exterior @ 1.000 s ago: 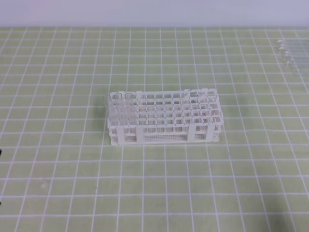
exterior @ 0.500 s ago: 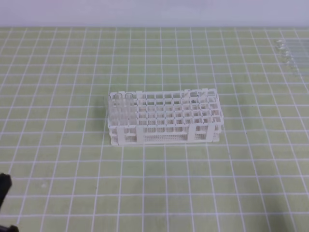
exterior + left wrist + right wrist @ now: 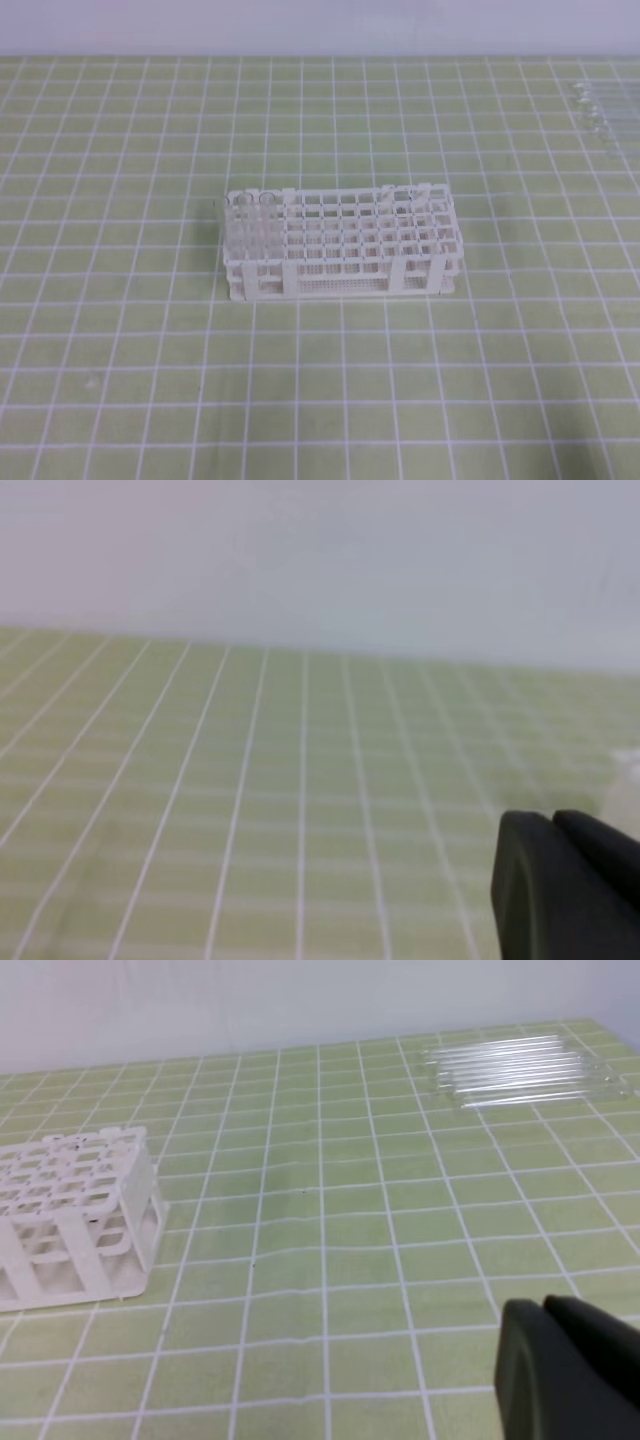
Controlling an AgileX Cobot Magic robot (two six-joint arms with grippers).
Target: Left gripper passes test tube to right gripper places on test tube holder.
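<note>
test tube — not singled out among clear glass tubes [image 3: 520, 1070], upper right | judged light, slippery, fragile — mid-length grasp advised | both grippers' jaw state cannot be told

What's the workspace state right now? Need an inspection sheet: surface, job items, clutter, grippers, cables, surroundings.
Surface: green mat with white grid lines, flat, no spills seen.
Test tube holder: white lattice rack standing upright mid-mat; a few clear tubes seem to stand in its left end and back row.
Test tubes: group of clear tubes lying side by side at the far right of the mat, apart from the holder; none picked yet.
Clutter: nothing seen.
Left gripper: only a dark finger part at the wrist view's edge; state unclear, holds nothing visible.
Right gripper: dark finger part likewise; state unclear.
Cables: nothing seen.
Surroundings: plain pale wall behind the mat.
</note>
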